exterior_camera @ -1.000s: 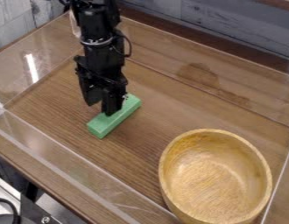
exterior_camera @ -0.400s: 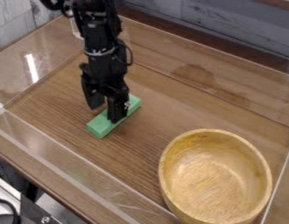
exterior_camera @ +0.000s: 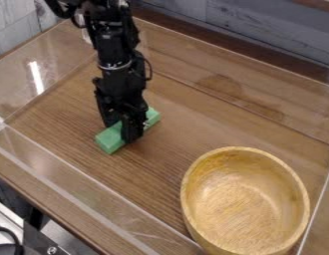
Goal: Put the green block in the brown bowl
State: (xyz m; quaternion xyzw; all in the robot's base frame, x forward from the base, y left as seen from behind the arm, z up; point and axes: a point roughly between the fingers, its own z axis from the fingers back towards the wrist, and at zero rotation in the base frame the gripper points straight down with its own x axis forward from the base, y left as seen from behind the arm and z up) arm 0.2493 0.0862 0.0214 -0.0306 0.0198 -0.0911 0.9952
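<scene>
Green and matte, the small flat rectangular block (exterior_camera: 124, 132) lies on the wood-grain table (exterior_camera: 220, 95), well apart from the large round light-tan wooden bowl (exterior_camera: 243, 204), which sits empty at the lower right. The black gripper (exterior_camera: 122, 127) is set straight down over the block's middle, its jaws astride it, presumably so that it can be pinched across its narrow width. Whether the jaws are already clamped cannot be told.
</scene>
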